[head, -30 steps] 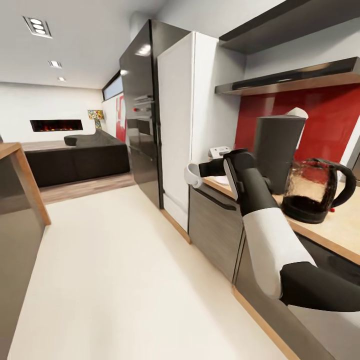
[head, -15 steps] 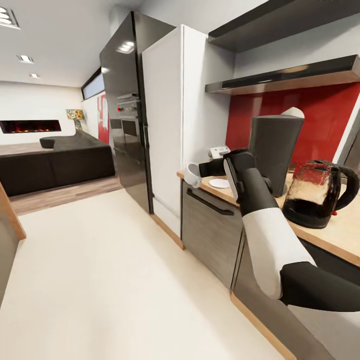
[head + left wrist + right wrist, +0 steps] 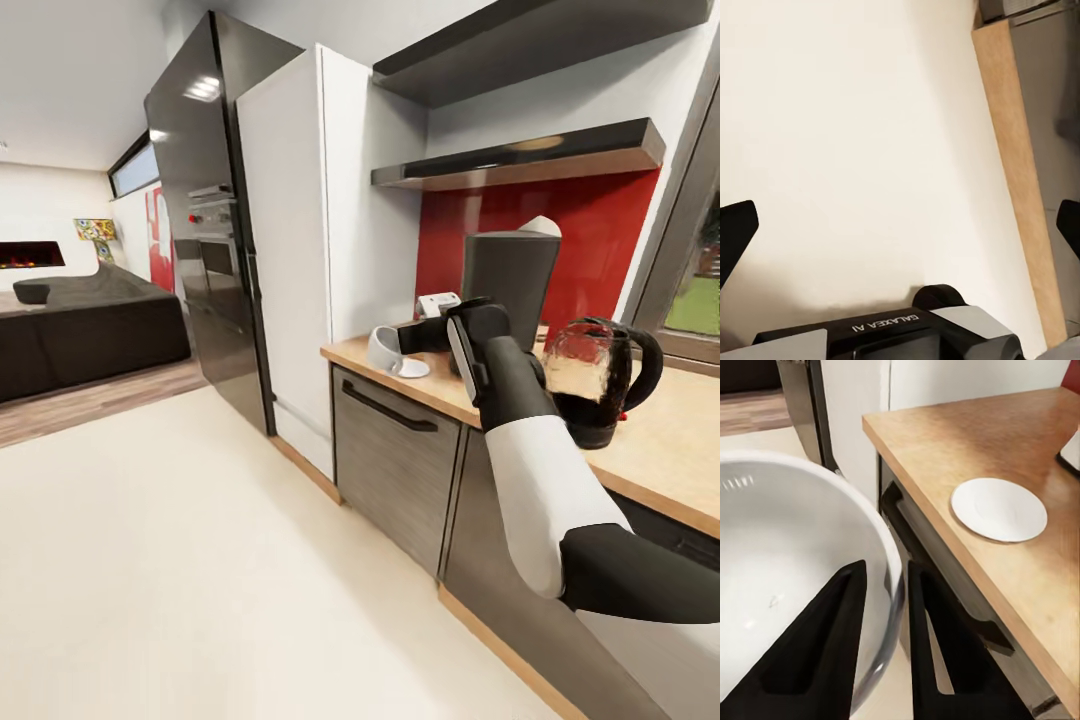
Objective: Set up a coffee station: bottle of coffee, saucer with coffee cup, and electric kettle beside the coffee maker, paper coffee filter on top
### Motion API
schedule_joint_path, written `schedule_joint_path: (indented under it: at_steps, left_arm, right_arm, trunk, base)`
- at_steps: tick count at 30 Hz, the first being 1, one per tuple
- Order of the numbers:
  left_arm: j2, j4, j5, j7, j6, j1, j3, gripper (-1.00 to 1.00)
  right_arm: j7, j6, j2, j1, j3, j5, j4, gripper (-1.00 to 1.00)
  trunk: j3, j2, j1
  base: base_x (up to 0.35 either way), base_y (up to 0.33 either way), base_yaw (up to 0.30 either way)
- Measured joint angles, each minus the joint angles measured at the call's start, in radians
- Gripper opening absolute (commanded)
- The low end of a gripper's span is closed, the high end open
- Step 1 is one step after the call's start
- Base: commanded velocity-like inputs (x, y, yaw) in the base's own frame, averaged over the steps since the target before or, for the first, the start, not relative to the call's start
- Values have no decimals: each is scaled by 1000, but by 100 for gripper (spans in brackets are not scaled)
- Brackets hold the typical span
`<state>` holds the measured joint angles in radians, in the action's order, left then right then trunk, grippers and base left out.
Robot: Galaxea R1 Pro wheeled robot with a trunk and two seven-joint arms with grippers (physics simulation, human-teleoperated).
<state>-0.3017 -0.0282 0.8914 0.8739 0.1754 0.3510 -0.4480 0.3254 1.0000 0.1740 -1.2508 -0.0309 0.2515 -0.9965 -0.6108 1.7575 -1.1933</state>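
While my right arm reaches forward over the corner of the long light beige wood-grain countertop (image 3: 640, 455), my right gripper (image 3: 894, 585) is clamped on the rim of the small plain white coffee cup (image 3: 383, 349): one black finger (image 3: 825, 645) sits inside the bowl, the other against its outer wall. In the head view the cup lies tilted on its side in that grip, its mouth turned away from the counter, raised above the counter's end.

The small round plain white saucer (image 3: 999, 508) rests flat on the countertop near that end; in the head view it shows just beside and below the cup, apart from it.

The tall matte dark-grey coffee maker (image 3: 508, 290) stands upright farther along the counter before the red wall panel (image 3: 600, 235). A white paper cone (image 3: 541, 226) shows at its top. Whether it rests on the flat top or stands behind, I cannot tell. The rounded clear-glass electric kettle (image 3: 592, 380) with black base and curved handle stands next to the coffee maker, nearer the window (image 3: 695, 290).

A small white appliance (image 3: 437, 304) sits by the tall white cabinet (image 3: 300, 250).

My left gripper (image 3: 896, 225) hangs over pale floor (image 3: 832, 135), its dark fingertips (image 3: 735, 232) spread wide and holding nothing.
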Motion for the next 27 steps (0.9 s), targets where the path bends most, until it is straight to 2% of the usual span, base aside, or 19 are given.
schedule_joint_path:
  at_steps: [8,16,27]
  left_arm:
    - [0,0,0,0,0,0,0,100]
    - [0,0,0,-1,0,0,0,100]
    - [0,0,0,1,0,0,0,100]
  right_arm:
    - [0,-1,0,0,1,0,0,-100]
    - [0,0,0,0,2,-1,1,-100]
    - [0,0,0,0,1,0,4,-100]
  trunk:
    - [0,0,0]
    - [0,0,0]
    - [7,0,0]
  base:
    - [262,175,-18]
    - [159,60,-2]
    - [73,61,-150]
